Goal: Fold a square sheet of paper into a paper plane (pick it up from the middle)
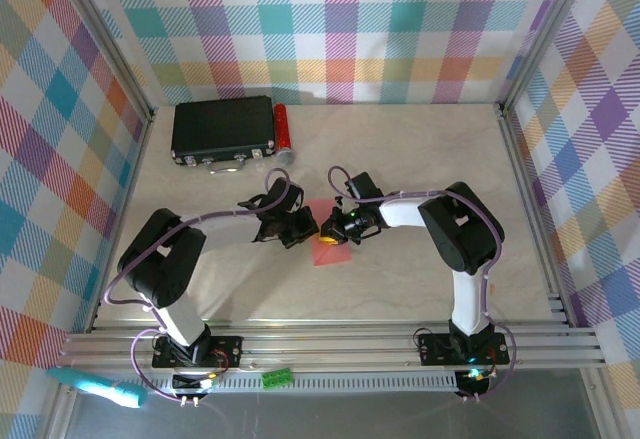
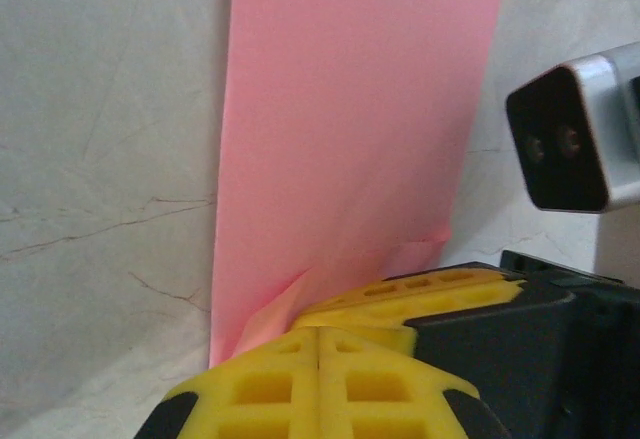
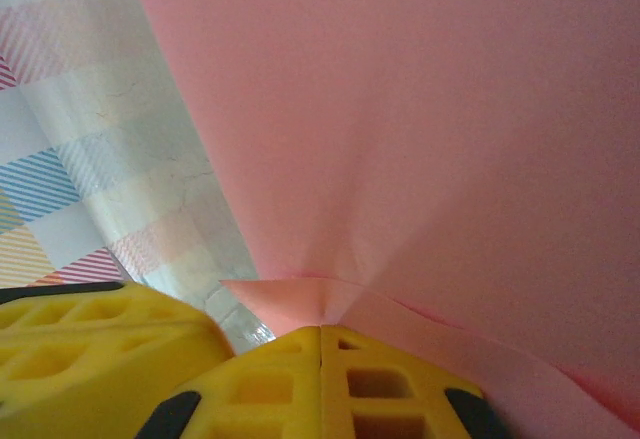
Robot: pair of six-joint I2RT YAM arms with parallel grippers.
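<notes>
**Item:** square sheet of paper (image 1: 336, 256), pink, at the middle of the surface. Its long axis ran from the far edge toward the near edge. Its centre was hidden beneath both grippers.

**Left gripper** (image 2: 317, 331): closed, pinching the sheet's edge.

**Right gripper** (image 3: 321, 329): closed, pinching a raised fold.

**Creases:** visible at both grippers.

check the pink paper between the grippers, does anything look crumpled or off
Slightly. The square sheet of paper is puckered where the left gripper and right gripper pinch it shut, with small bent flaps and creases radiating from each pinch. No tear shows; elsewhere it looks smooth.
</notes>
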